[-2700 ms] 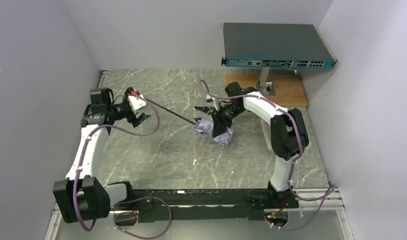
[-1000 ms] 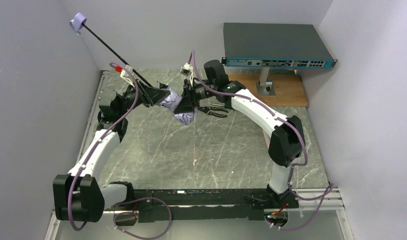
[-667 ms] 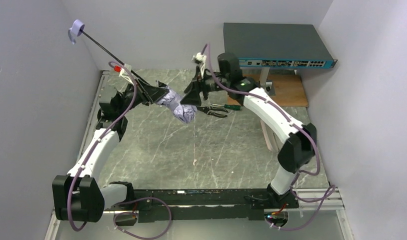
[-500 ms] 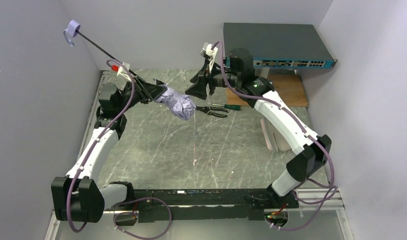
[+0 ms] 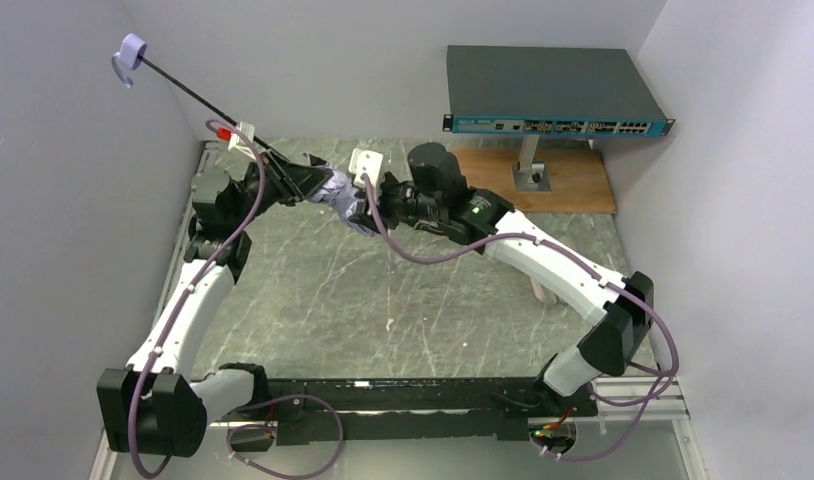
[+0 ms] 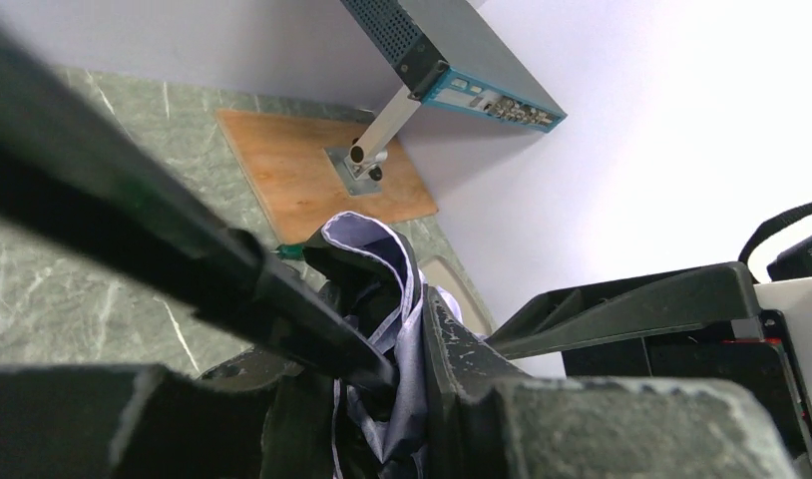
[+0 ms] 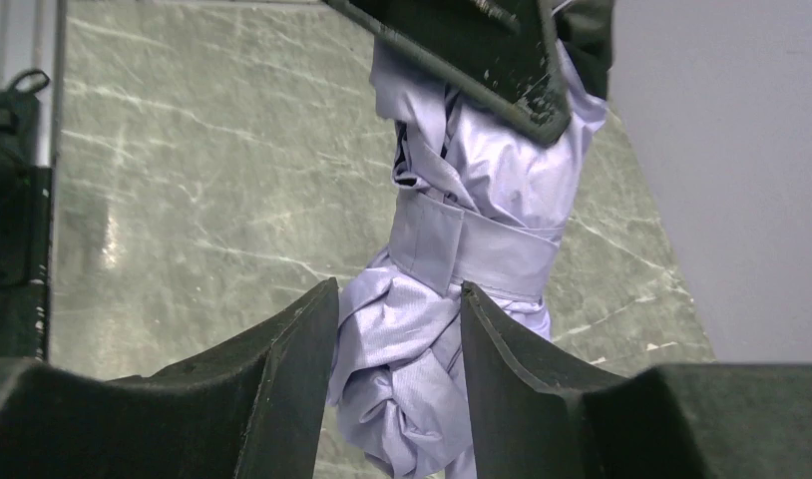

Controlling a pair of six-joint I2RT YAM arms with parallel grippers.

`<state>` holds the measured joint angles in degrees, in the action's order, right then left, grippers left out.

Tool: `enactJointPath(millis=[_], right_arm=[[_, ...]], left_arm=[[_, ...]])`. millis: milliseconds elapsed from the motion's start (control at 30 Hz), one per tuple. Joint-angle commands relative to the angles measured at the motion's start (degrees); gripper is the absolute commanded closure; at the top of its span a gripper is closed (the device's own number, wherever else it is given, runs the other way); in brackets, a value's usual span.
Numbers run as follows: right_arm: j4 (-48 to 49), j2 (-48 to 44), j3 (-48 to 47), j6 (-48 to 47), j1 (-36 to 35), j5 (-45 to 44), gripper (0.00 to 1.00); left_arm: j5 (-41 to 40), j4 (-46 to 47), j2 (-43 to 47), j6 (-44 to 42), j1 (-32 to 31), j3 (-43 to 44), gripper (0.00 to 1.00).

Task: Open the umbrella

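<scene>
Left gripper [image 5: 305, 184] clamps the umbrella [image 5: 339, 191] aloft (shaft [image 5: 188, 88] tilted up-left); right gripper [image 7: 397, 289] is closing in on its canopy [image 7: 482, 239].

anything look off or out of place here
The umbrella is odd: its shaft is pulled out, the handle high by the left wall, yet the strap is wrapped around the bunched canopy, which would likely keep it from spreading. The left gripper holds it in the air.

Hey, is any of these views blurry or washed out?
Left wrist: wall at right is blown out white, and the shaft near the lens is soft. Right wrist: umbrella sharp, evenly lit. Top: sharp, no glare.
</scene>
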<state>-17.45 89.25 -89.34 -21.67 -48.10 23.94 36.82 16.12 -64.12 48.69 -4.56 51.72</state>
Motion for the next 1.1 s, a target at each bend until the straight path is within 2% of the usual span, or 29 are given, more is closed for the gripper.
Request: enactJointPath(millis=[0,333,967,1067], right_arm=[[5.5,-3.7,4.0,-8.1,-2.4,-6.2,0.51],[9.4,-3.8,5.5,-6.9,-3.3,-9.3,0.55],[10.3,1.7,0.7,-7.7,-4.8,-9.9,0.65],[10.4,2.7,0.4,-8.5,-5.2,-10.0,0.70]], left_arm=[[1.9,7.3,4.1,-1.6,-1.1,0.5,1.00],[2.3,7.7,4.9,-2.3,-1.8,-0.1,1.00],[0.4,7.1,3.9,-2.7,-3.5,0.4,1.00],[-0.6,6.4,3.7,-2.3,-3.6,0.5,1.00]])
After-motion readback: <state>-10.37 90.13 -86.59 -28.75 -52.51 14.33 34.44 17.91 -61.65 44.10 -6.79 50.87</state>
